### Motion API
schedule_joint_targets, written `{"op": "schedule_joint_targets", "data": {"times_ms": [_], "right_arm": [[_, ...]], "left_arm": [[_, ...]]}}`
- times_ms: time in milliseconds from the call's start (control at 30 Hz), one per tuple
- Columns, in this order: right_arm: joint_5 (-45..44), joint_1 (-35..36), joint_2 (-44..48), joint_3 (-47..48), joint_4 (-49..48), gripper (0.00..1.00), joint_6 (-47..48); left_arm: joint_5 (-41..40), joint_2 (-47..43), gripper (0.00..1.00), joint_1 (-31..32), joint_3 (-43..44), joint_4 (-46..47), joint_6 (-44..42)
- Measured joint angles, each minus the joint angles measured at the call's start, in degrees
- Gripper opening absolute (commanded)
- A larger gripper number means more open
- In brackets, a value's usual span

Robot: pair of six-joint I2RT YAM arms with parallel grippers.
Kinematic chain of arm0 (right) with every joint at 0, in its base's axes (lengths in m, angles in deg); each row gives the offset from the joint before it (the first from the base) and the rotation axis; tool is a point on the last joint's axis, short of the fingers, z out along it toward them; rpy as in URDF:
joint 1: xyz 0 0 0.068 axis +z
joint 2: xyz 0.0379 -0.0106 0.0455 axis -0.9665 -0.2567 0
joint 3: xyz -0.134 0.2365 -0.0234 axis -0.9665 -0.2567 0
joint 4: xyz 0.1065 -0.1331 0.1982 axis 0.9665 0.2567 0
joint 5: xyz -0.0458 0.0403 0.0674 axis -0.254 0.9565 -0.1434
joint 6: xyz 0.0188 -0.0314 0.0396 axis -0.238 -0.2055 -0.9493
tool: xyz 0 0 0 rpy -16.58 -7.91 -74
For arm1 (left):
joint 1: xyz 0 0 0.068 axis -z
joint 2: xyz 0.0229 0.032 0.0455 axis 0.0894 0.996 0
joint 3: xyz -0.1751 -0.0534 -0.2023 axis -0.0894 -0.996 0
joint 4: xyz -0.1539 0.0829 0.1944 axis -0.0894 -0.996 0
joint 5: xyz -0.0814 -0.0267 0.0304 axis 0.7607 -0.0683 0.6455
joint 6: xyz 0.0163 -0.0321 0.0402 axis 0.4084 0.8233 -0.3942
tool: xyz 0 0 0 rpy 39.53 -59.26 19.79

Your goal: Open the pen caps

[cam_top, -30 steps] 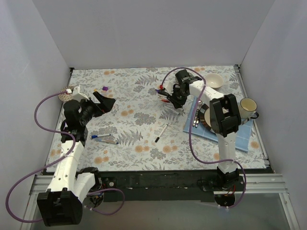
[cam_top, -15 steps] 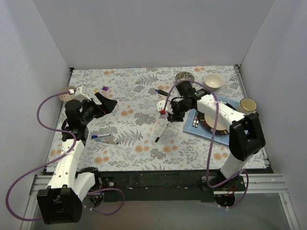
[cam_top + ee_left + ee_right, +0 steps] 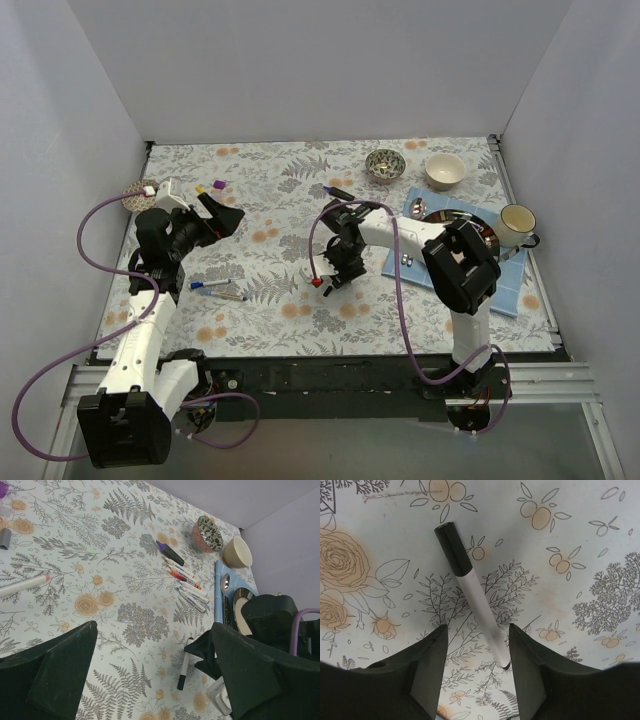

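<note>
Quick status on the pen job: honestly it's not far along.

The right claw (image 3: 477,635) hangs low over a single pen (image 3: 482,612) lying by itself near the middle of the desk (image 3: 280,330). Its fingers are spread, one on each side of the white barrel. As far as I can see they aren't pinching it, and there's a gap on both sides. The black cap (image 3: 453,549) is on the far end of that pen, pointing away from the claw and fully seated. So that one isn't opened yet, and my guess is it's the next one up.

The left claw (image 3: 154,627) is parked over the left side of the desk with its fingers wide apart, holding nothing.

What looks done: a loose purple cap (image 3: 219,185) sits on its own at the back left. The left wrist view also catches a white pen with a bare reddish tip (image 3: 25,585). So I'd say at least a couple are off.

What's left: the bunch of pens (image 3: 189,584) further back all seem to have their coloured ends on. There are also two bluish pens (image 3: 215,289) in front of the left arm, but they're too small to tell.
</note>
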Motion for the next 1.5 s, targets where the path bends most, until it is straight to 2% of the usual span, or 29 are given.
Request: {"op": "schedule_joint_targets", "data": {"times_ms": [133, 167, 267, 367, 433, 667, 867, 967, 1067, 1200, 1233, 1367, 1500], "right_arm": [[-3.8, 1.6, -2.4, 2.6, 1.7, 0.40, -0.1], [-4.5, 1.9, -2.9, 3.3, 2.3, 0.32, -0.2], [-6.3, 2.6, -3.9, 4.6, 3.8, 0.19, -0.2], [-7.4, 2.9, -4.2, 5.0, 4.4, 0.07, -0.5], [-7.7, 2.9, -4.2, 5.0, 4.2, 0.03, -1.2], [-5.4, 1.5, -3.0, 3.2, 0.7, 0.01, -10.2], [6.1, -4.5, 1.2, -2.3, -3.7, 0.01, -21.9], [13.2, -8.1, 4.6, -4.7, -6.0, 0.01, -27.9], [20.9, -11.4, 8.0, -7.1, -9.6, 0.01, -33.7], [31.6, -14.2, 9.8, -10.9, -14.6, 0.01, -40.5], [33.8, -14.6, 9.7, -11.6, -15.7, 0.01, -42.2], [40.8, -15.8, 9.2, -13.3, -18.9, 0.01, -48.1], [44.9, -16.2, 9.1, -14.2, -22.5, 0.01, -52.5]], "left_arm": [[0.0, -0.2, 0.98, 0.0, 0.0, 0.0, 0.0], [0.0, -0.2, 0.98, 0.0, 0.0, 0.0, 0.0], [0.0, -0.3, 0.98, 0.0, 0.0, 0.0, 0.0], [0.1, -0.4, 0.98, 0.0, 0.0, 0.0, 0.0], [0.5, -0.4, 0.98, 0.0, -0.2, 0.3, 0.5], [5.2, 1.4, 0.98, 0.0, -2.3, 3.6, 5.0], [14.1, 9.3, 0.98, 0.3, -7.9, 13.5, 14.6], [14.7, 14.1, 0.98, 3.8, -13.3, 19.2, 20.5], [12.8, 17.1, 0.98, 11.3, -17.4, 23.5, 25.2], [8.9, 20.5, 0.97, 20.0, -18.0, 30.1, 29.6], [7.6, 21.1, 0.92, 21.1, -17.8, 31.0, 30.2], [1.6, 23.6, 0.83, 26.1, -15.1, 33.1, 31.5], [-3.1, 26.8, 0.77, 30.4, -10.9, 33.8, 31.4]]}}
